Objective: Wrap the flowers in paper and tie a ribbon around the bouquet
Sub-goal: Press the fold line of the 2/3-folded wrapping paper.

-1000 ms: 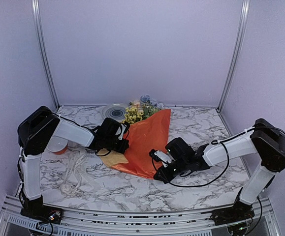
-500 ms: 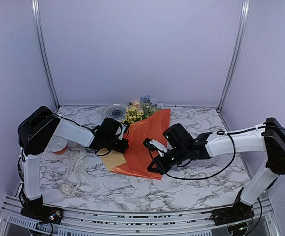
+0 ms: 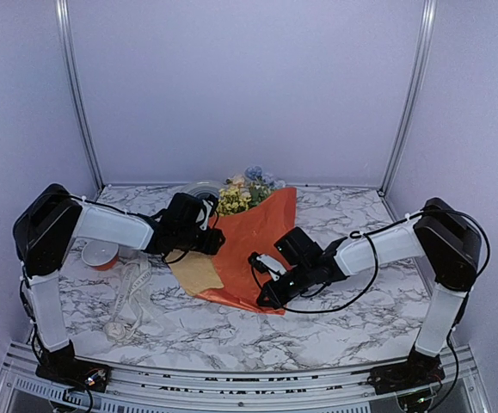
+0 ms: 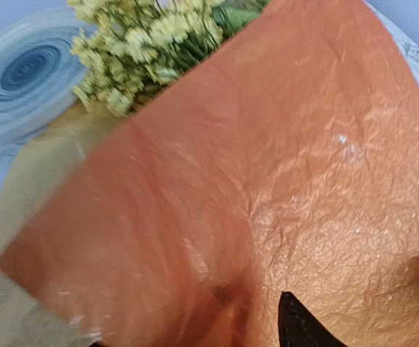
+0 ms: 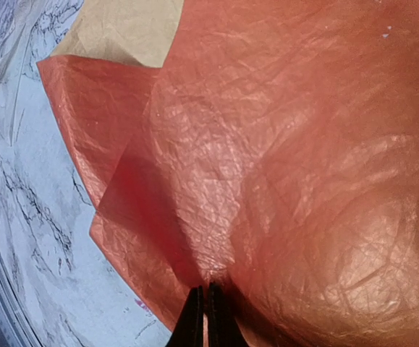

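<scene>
The orange paper (image 3: pixel 261 232) lies folded over the flowers (image 3: pixel 240 194), whose yellow and pale blue blossoms stick out of its far end. Its pale reverse side (image 3: pixel 195 274) shows at the left. My left gripper (image 3: pixel 212 239) sits at the paper's left edge with its jaws apart; in the left wrist view the paper (image 4: pixel 303 144) fills the frame below the blossoms (image 4: pixel 133 43), and one black fingertip (image 4: pixel 296 327) shows. My right gripper (image 3: pixel 263 291) is shut on a fold of paper (image 5: pixel 303 144) near the narrow near end (image 5: pixel 209 311). The cream ribbon (image 3: pixel 132 292) lies loose at the left.
An orange-and-white spool (image 3: pixel 100 255) stands left of the ribbon. A clear plate with a blue swirl (image 3: pixel 199 191) sits at the back, beside the blossoms (image 4: pixel 28 72). Marble tabletop (image 3: pixel 360 301) shows to the right and in front.
My left gripper has opened and let go of the paper. My right gripper has moved left, drawing its fold of paper across the bunch.
</scene>
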Tool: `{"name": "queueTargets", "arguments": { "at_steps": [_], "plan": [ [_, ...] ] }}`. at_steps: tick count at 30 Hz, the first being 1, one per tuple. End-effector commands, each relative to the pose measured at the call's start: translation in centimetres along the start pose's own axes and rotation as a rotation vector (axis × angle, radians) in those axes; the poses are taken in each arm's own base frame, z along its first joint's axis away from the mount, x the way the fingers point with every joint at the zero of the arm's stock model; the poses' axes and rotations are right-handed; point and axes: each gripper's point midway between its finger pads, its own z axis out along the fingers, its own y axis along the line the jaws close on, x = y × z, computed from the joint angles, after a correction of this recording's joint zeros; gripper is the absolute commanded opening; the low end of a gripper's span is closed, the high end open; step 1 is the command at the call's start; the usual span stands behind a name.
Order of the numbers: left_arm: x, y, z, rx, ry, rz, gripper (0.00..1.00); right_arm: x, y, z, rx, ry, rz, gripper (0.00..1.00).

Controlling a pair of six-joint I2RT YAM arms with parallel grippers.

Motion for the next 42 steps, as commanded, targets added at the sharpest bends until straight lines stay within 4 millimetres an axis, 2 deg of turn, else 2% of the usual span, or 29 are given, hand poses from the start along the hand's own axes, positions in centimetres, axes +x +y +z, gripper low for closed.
{"name": "queueTargets", "arguments": {
  "at_steps": [1, 2, 3, 5, 7, 8, 9, 11, 14, 17, 20, 24, 27, 30, 33, 37, 40, 42],
  "plan": [
    [-6.1, 2.1, -6.2, -0.143, -0.190, 0.015, 0.59, 1.6, -0.7, 0.9, 0.009, 0.040, 0.053, 0.05],
    [-6.4, 1.8, -7.3, -0.151, -0.208, 0.034, 0.59, 1.5, -0.7, 0.8, 0.006, 0.036, 0.053, 0.05],
    [-6.4, 0.7, -8.2, -0.135, -0.218, 0.077, 0.56, 1.6, -0.6, 0.8, 0.002, 0.036, 0.055, 0.05],
    [-5.1, -3.2, -9.3, -0.037, -0.208, 0.210, 0.47, 1.4, -0.4, 0.8, -0.009, 0.030, 0.057, 0.05],
    [-1.6, -9.2, -9.9, 0.185, -0.156, 0.379, 0.42, 1.1, -0.2, 0.8, -0.018, 0.027, 0.061, 0.05],
    [0.6, -11.5, -9.9, 0.270, -0.120, 0.442, 0.41, 1.0, -0.2, 0.9, -0.019, 0.027, 0.062, 0.05],
    [2.5, -12.9, -9.8, 0.325, -0.082, 0.481, 0.40, 1.0, -0.2, 1.0, -0.020, 0.030, 0.064, 0.05],
    [5.6, -14.3, -9.1, 0.391, -0.002, 0.516, 0.35, 1.0, -0.2, 1.1, -0.025, 0.034, 0.072, 0.05],
    [7.3, -14.8, -7.9, 0.413, 0.023, 0.518, 0.28, 1.1, 0.3, 1.1, -0.063, 0.031, 0.091, 0.05],
    [7.8, -15.0, -7.0, 0.421, 0.012, 0.541, 0.24, 1.1, 1.0, 1.3, -0.107, 0.027, 0.114, 0.05],
    [9.1, -14.6, -5.6, 0.403, 0.049, 0.546, 0.24, 0.7, 0.3, 0.9, -0.146, 0.001, 0.171, 0.04],
    [12.7, -15.7, -6.0, 0.501, 0.129, 0.587, 0.25, 0.5, 0.2, 0.6, -0.178, -0.021, 0.208, 0.04],
    [15.9, -13.5, -5.6, 0.429, 0.233, 0.624, 0.25, -0.1, 0.0, 0.1, -0.200, -0.045, 0.233, 0.04],
    [17.6, -11.9, -4.9, 0.366, 0.338, 0.667, 0.22, -0.8, -0.5, -0.6, -0.241, -0.065, 0.262, 0.04],
    [18.2, -11.8, -4.9, 0.372, 0.365, 0.669, 0.19, -1.6, -2.0, -1.5, -0.253, -0.092, 0.300, 0.04],
    [19.3, -11.2, -5.1, 0.372, 0.400, 0.673, 0.18, -2.6, -5.2, -2.5, -0.238, -0.133, 0.350, 0.04],
    [19.9, -10.9, -5.2, 0.370, 0.420, 0.668, 0.17, -3.4, -8.2, -3.1, -0.221, -0.155, 0.387, 0.03],
    [20.1, -10.8, -5.2, 0.375, 0.422, 0.660, 0.17, -4.8, -11.4, -4.0, -0.184, -0.201, 0.418, 0.03]
  ]
}}
